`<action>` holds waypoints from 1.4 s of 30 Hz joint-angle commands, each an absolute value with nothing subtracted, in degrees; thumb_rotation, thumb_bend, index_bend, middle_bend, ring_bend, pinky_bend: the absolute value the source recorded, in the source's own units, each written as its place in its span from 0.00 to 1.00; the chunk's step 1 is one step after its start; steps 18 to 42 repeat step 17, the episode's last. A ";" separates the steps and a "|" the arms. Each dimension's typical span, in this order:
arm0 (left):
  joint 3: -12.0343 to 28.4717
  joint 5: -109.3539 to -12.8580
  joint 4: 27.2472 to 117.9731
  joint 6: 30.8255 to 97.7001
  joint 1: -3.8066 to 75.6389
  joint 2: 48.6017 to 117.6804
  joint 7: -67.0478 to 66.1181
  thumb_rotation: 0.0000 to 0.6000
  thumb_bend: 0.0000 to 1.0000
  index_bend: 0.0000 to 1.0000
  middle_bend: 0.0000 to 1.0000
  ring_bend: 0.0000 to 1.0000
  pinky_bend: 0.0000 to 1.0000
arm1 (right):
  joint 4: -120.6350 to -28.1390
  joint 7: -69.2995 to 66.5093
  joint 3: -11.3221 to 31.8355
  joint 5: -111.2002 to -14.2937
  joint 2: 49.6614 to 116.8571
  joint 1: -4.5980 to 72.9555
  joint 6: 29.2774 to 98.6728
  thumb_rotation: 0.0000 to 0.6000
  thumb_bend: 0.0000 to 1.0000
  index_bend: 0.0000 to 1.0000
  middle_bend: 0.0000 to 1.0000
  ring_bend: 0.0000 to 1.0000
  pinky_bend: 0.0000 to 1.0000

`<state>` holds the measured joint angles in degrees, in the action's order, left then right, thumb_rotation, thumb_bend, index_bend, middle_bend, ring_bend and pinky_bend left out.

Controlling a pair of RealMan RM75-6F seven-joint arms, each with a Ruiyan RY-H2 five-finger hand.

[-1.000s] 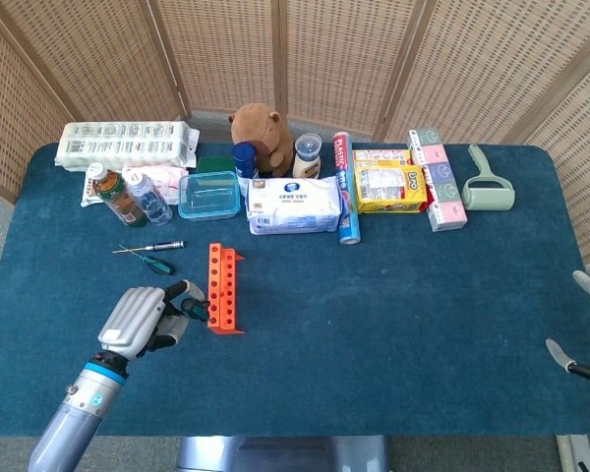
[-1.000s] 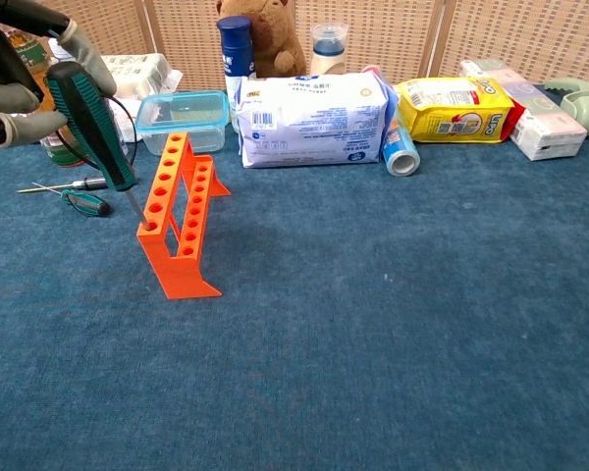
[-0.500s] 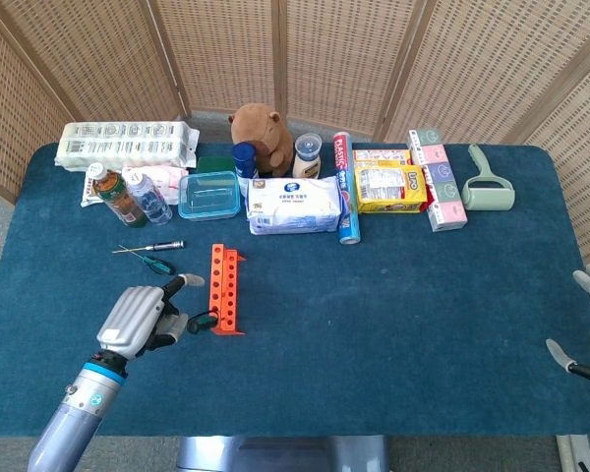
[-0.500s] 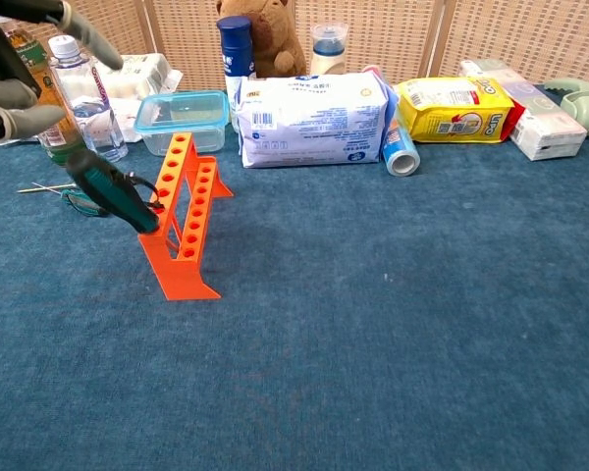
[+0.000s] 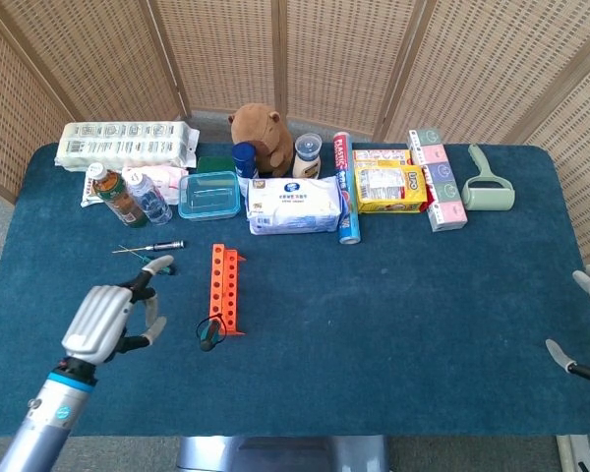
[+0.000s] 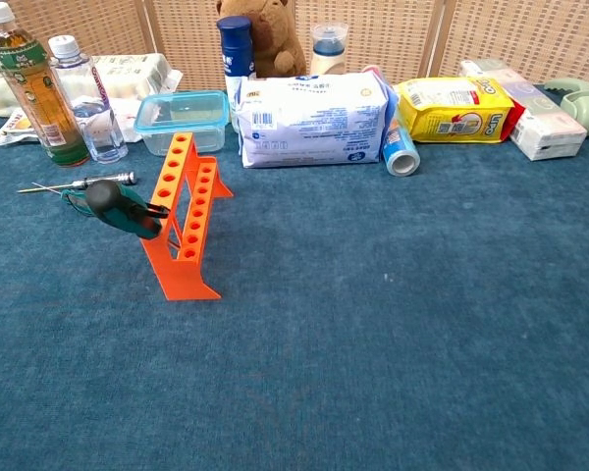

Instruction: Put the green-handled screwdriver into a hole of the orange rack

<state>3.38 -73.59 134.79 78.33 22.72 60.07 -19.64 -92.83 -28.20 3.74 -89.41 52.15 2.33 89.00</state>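
Lighting even and bright; both views sharp, with minor softness noted.

Illumination is diffuse, from overhead, with no hard glare. The blue table cloth (image 5: 393, 324) reads evenly lit across the head view, only faint, short shadows lying under the orange rack (image 5: 224, 288) and the wipes pack (image 5: 295, 205). In the chest view the rack (image 6: 180, 219) casts a soft shadow on the cloth beside its foot. The green-handled screwdriver (image 6: 124, 207) shows slight softness along its handle; cloth weave nearest the chest camera is crisp. Mild sheen marks the clear plastic box (image 6: 182, 119) and bottles (image 6: 88, 98). Wicker screen (image 5: 275, 49) panels lean outward toward the head view's edges, indicating wide-angle distortion.
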 commanded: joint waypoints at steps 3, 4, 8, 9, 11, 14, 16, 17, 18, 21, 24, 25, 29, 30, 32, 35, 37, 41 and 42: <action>-3.31 -87.37 124.99 84.00 14.86 55.45 -11.46 1.00 0.18 0.00 0.00 0.00 0.36 | -93.17 -27.80 3.88 -89.08 52.25 2.31 88.96 1.00 0.32 0.07 0.03 0.01 0.05; -4.20 -88.75 122.93 84.85 13.75 55.52 -9.81 1.00 0.18 0.00 0.00 0.00 0.33 | -93.20 -27.64 3.95 -88.90 52.28 2.34 88.90 1.00 0.32 0.07 0.03 0.01 0.05; -6.01 -90.81 115.82 87.93 10.18 56.83 -5.40 1.00 0.17 0.00 0.00 0.00 0.26 | -93.31 -26.82 4.08 -88.50 52.47 2.40 88.68 1.00 0.32 0.07 0.03 0.01 0.05; -6.20 -90.72 114.07 88.76 9.27 57.45 -4.46 1.00 0.17 0.00 0.00 0.00 0.25 | -93.37 -26.56 4.08 -88.46 52.52 2.39 88.66 1.00 0.32 0.07 0.03 0.01 0.05; -6.41 -89.72 111.27 89.94 7.68 58.55 -2.77 1.00 0.17 0.00 0.00 0.00 0.25 | -93.51 -26.03 4.02 -88.51 52.62 2.36 88.65 1.00 0.32 0.07 0.03 0.01 0.05; -6.00 -88.91 106.20 91.66 5.69 60.76 -0.25 1.00 0.18 0.00 0.00 0.00 0.25 | -93.82 -24.81 3.95 -88.66 52.92 2.32 88.76 1.00 0.32 0.07 0.03 0.01 0.05; -5.99 -88.87 104.48 91.47 5.26 61.37 0.39 1.00 0.18 0.00 0.00 0.00 0.25 | -93.97 -24.23 3.91 -88.66 53.06 2.36 88.62 1.00 0.32 0.07 0.03 0.01 0.05; -6.01 -88.61 103.63 91.05 5.13 61.59 1.04 1.00 0.18 0.00 0.00 0.00 0.25 | -94.06 -23.89 3.87 -88.73 53.11 2.37 88.58 1.00 0.32 0.07 0.03 0.01 0.05; -6.01 -88.61 103.63 91.05 5.13 61.59 1.04 1.00 0.18 0.00 0.00 0.00 0.25 | -94.06 -23.89 3.87 -88.73 53.11 2.37 88.58 1.00 0.32 0.07 0.03 0.01 0.05; -6.01 -88.61 103.63 91.05 5.13 61.59 1.04 1.00 0.18 0.00 0.00 0.00 0.25 | -94.06 -23.89 3.87 -88.73 53.11 2.37 88.58 1.00 0.32 0.07 0.03 0.01 0.05; -6.01 -88.61 103.63 91.05 5.13 61.59 1.04 1.00 0.18 0.00 0.00 0.00 0.25 | -94.06 -23.89 3.87 -88.73 53.11 2.37 88.58 1.00 0.32 0.07 0.03 0.01 0.05; -6.01 -88.61 103.63 91.05 5.13 61.59 1.04 1.00 0.18 0.00 0.00 0.00 0.25 | -94.06 -23.89 3.87 -88.73 53.11 2.37 88.58 1.00 0.32 0.07 0.03 0.01 0.05; -6.01 -88.61 103.63 91.05 5.13 61.59 1.04 1.00 0.18 0.00 0.00 0.00 0.25 | -94.06 -23.89 3.87 -88.73 53.11 2.37 88.58 1.00 0.32 0.07 0.03 0.01 0.05; -6.01 -88.61 103.63 91.05 5.13 61.59 1.04 1.00 0.18 0.00 0.00 0.00 0.25 | -94.06 -23.89 3.87 -88.73 53.11 2.37 88.58 1.00 0.32 0.07 0.03 0.01 0.05; -6.01 -88.61 103.63 91.05 5.13 61.59 1.04 1.00 0.18 0.00 0.00 0.00 0.25 | -94.06 -23.89 3.87 -88.73 53.11 2.37 88.58 1.00 0.32 0.07 0.03 0.01 0.05; -6.01 -88.61 103.63 91.05 5.13 61.59 1.04 1.00 0.18 0.00 0.00 0.00 0.25 | -94.06 -23.89 3.87 -88.73 53.11 2.37 88.58 1.00 0.32 0.07 0.03 0.01 0.05; -6.01 -88.61 103.63 91.05 5.13 61.59 1.04 1.00 0.18 0.00 0.00 0.00 0.25 | -94.06 -23.89 3.87 -88.73 53.11 2.37 88.58 1.00 0.32 0.07 0.03 0.01 0.05; -6.01 -88.61 103.63 91.05 5.13 61.59 1.04 1.00 0.18 0.00 0.00 0.00 0.25 | -94.06 -23.89 3.87 -88.73 53.11 2.37 88.58 1.00 0.32 0.07 0.03 0.01 0.05; -6.01 -88.61 103.63 91.05 5.13 61.59 1.04 1.00 0.18 0.00 0.00 0.00 0.25 | -94.06 -23.89 3.87 -88.73 53.11 2.37 88.58 1.00 0.32 0.07 0.03 0.01 0.05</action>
